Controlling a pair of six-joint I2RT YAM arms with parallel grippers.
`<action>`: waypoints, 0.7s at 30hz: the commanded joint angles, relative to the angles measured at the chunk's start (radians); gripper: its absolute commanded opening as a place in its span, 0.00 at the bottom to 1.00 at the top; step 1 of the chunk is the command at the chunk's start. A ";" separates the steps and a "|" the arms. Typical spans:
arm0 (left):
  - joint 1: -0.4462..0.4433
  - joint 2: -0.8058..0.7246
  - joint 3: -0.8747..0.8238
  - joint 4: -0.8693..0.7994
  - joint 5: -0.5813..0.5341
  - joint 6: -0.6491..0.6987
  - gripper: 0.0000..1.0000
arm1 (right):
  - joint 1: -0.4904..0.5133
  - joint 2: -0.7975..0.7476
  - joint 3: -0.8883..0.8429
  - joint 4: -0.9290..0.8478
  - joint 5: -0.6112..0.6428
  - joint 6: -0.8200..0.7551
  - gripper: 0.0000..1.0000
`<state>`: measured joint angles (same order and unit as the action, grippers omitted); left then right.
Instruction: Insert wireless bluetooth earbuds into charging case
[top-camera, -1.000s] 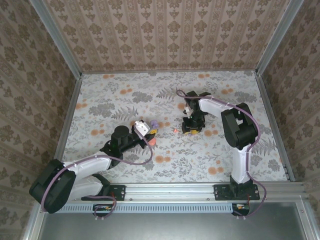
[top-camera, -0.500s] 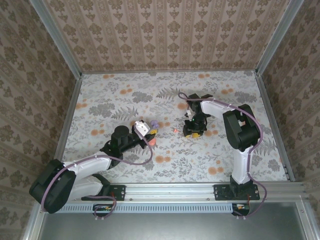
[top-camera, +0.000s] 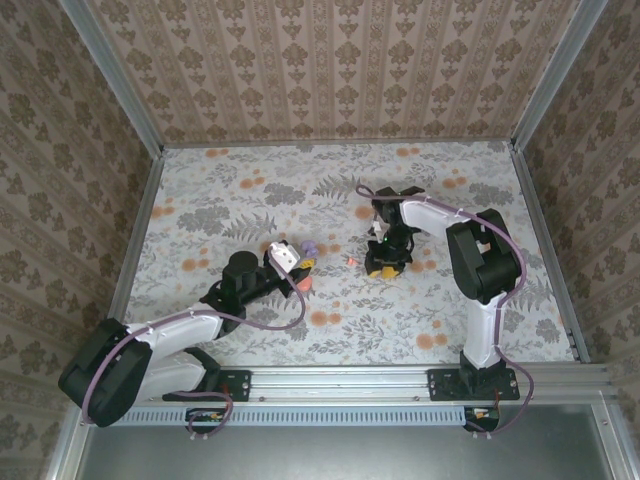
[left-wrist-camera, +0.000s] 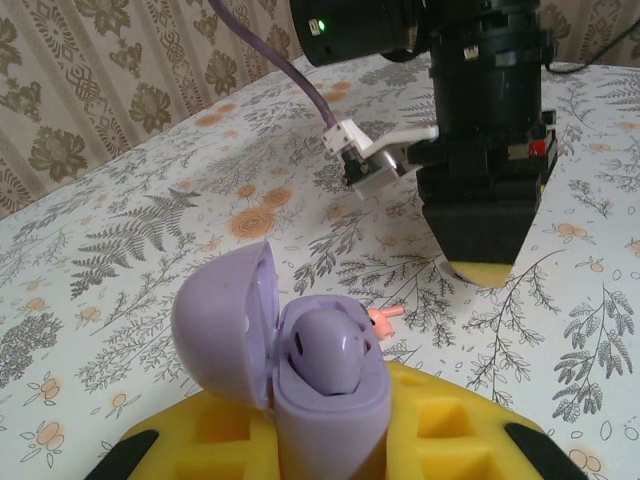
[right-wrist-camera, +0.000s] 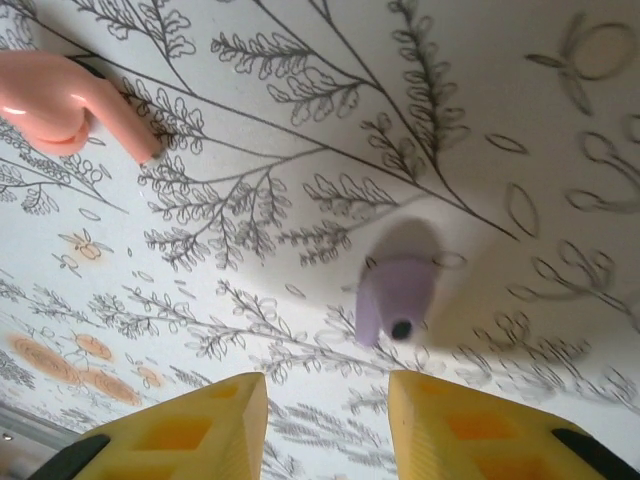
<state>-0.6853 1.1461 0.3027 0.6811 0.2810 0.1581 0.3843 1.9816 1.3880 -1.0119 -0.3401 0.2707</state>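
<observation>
From above, the left gripper (top-camera: 303, 260) reaches over the middle of the flowered desk (top-camera: 230, 190) with its jaws clamped on a purple charging case (top-camera: 310, 247). A small coral-pink charging case (top-camera: 300, 283) lies just beside it, on the near side. The right gripper (top-camera: 384, 268) points straight down at the desk, and a coral earbud (top-camera: 352, 259) lies near it on its left. The left wrist view shows the purple case upright between the yellow pads (left-wrist-camera: 450, 430). Its lid is swung open to the left and a seated purple earbud (left-wrist-camera: 325, 360) sits inside. Beyond the case, the coral earbud lies on the desk. In the right wrist view the jaws stand narrowly apart with nothing between them. A loose purple earbud (right-wrist-camera: 395, 298) lies on the desk in line with the gap, well apart from the coral earbud at the upper left.
</observation>
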 joint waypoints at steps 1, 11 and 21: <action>0.005 -0.004 0.027 0.006 0.021 0.024 0.14 | 0.006 -0.056 0.094 -0.165 0.130 0.038 0.38; 0.006 -0.008 0.045 -0.025 0.031 0.048 0.14 | 0.007 0.005 0.179 -0.227 0.208 0.102 0.37; 0.009 -0.006 0.055 -0.031 0.038 0.050 0.14 | 0.022 0.081 0.209 -0.179 0.148 0.087 0.37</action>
<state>-0.6846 1.1454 0.3309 0.6586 0.2955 0.1864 0.3962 2.0354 1.5589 -1.1812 -0.1719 0.3477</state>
